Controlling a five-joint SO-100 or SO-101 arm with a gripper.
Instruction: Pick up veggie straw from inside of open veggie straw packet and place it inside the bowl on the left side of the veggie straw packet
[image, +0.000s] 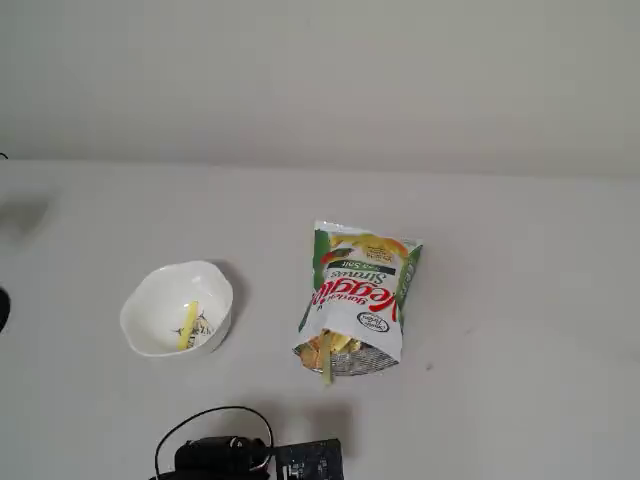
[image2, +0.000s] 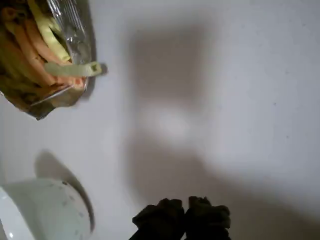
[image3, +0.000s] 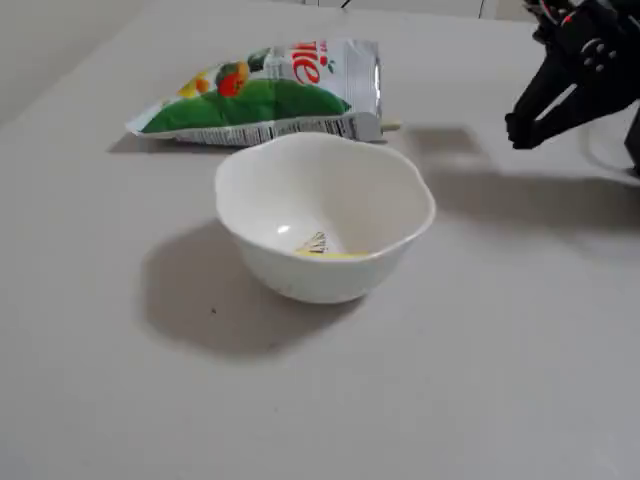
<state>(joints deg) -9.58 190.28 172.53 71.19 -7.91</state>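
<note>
Your veggie straw (image: 188, 325) lies inside the bowl (image: 160, 290), across its floral mark, toward the worktop's left edge in a fixed view. The veggie straw packet (image: 360, 290) lies flat mid-table (more straws (image2: 35, 45) poke out). Your gripper (image3: 520, 132) hangs empty, fingertips pressed together.

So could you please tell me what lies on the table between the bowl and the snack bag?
Nothing: in a fixed view the table between the bowl and the snack bag is bare.
</note>
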